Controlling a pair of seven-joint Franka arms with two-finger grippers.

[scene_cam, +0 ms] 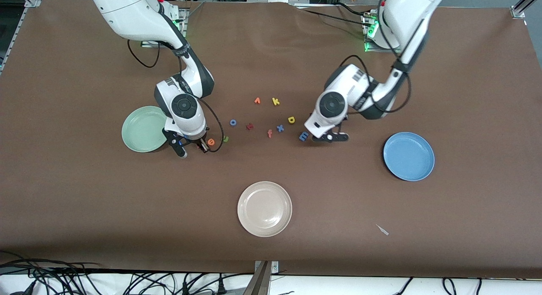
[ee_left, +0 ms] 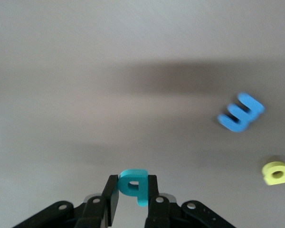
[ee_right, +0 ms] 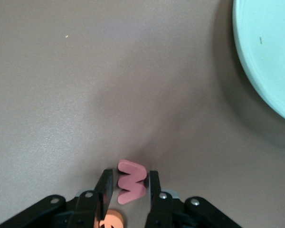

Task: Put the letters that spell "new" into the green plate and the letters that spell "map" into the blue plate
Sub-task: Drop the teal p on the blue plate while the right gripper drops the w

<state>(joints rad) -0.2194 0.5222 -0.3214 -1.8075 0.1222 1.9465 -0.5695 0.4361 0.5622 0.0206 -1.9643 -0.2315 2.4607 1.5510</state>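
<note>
The left gripper [ee_left: 133, 197] was clamped on the teal "a" [ee_left: 134, 185] raised over the table, near the blue "m" [scene_cam: 303, 136] and the yellow "p" [scene_cam: 291, 119], with the blue plate [scene_cam: 409, 156] well apart toward that arm's end. The right gripper [ee_right: 128, 192] was part open around the salmon-pink "w" [ee_right: 130, 181], the orange "e" [scene_cam: 211, 141] just beside its fingers and the green "n" [scene_cam: 225, 139] close by. The green plate [scene_cam: 144, 129] lay right next to it.
</note>
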